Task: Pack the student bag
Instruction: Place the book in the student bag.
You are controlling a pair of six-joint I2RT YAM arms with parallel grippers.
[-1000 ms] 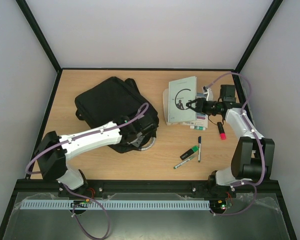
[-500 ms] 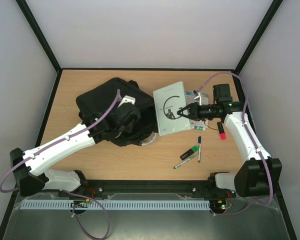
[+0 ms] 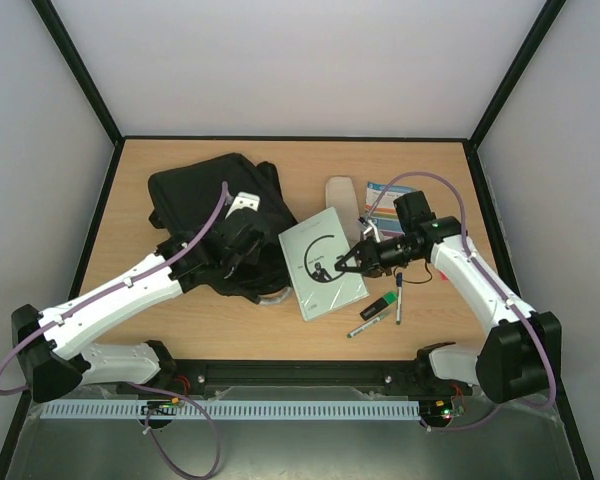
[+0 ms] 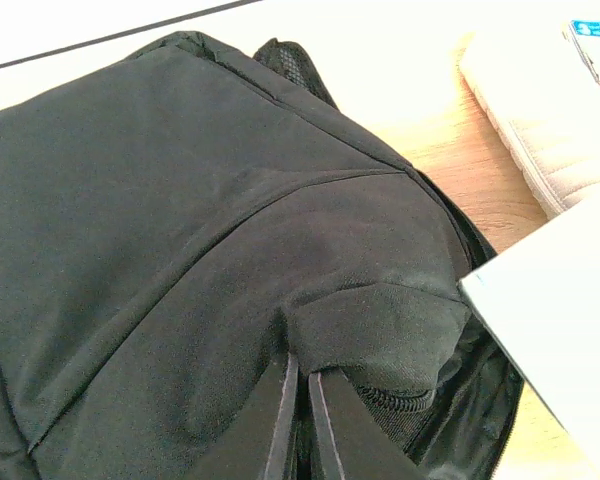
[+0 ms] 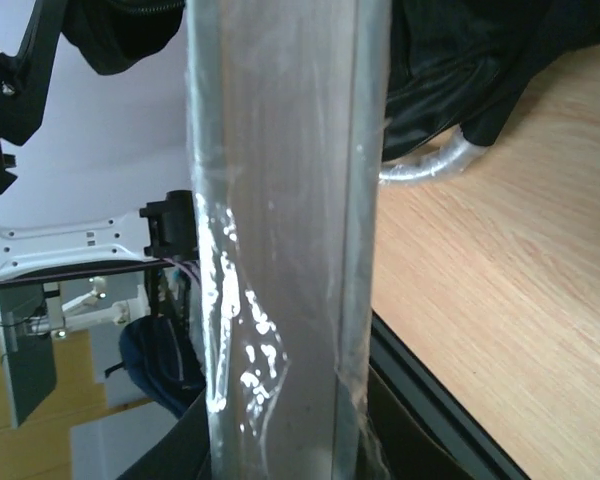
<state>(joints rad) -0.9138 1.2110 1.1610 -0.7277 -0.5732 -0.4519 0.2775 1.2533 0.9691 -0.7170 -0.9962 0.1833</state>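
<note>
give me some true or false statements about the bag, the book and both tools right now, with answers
1. The right tool grips the pale book by its edge. True.
2. The left tool hangs open above the student bag. False: it is shut on a fold of the bag's fabric.
3. The book is fully inside the bag. False: it is outside, right beside the bag's opening.
4. A green marker lies on the table near the right arm. True.
</note>
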